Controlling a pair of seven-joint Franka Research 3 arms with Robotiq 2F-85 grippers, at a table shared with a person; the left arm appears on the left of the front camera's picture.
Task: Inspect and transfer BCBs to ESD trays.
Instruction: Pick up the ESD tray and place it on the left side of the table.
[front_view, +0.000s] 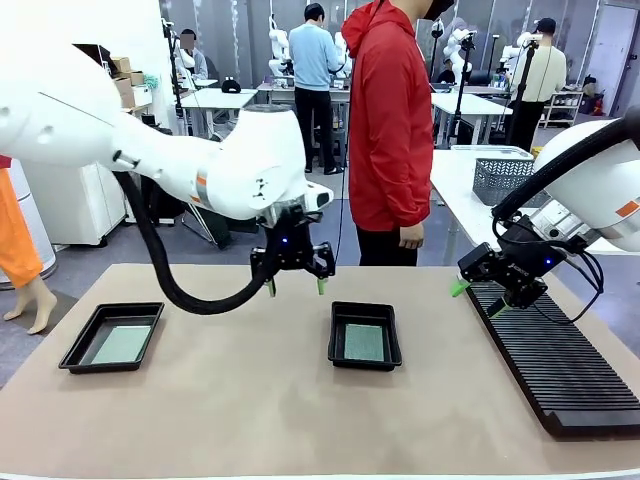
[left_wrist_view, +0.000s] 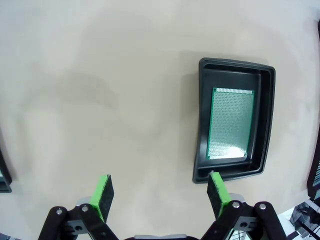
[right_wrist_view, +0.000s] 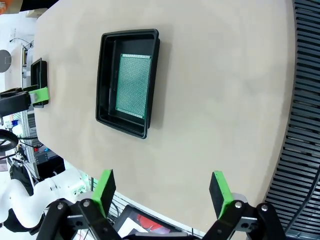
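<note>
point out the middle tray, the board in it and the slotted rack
middle tray (front_view: 336, 312), front view, on its left rim
board (left_wrist_view: 231, 123), left wrist view, on the centre of its green face
slotted rack (front_view: 565, 375), front view, on the ribbed top around mid-length

A long black ribbed slotted rack (front_view: 560, 365) is laid along the right side of the beige-covered table (front_view: 250, 400). A person in a red hooded jacket (front_view: 390, 120) is seen at the far edge. A grey wire-mesh basket (front_view: 503, 178) is set on a white table behind.
</note>
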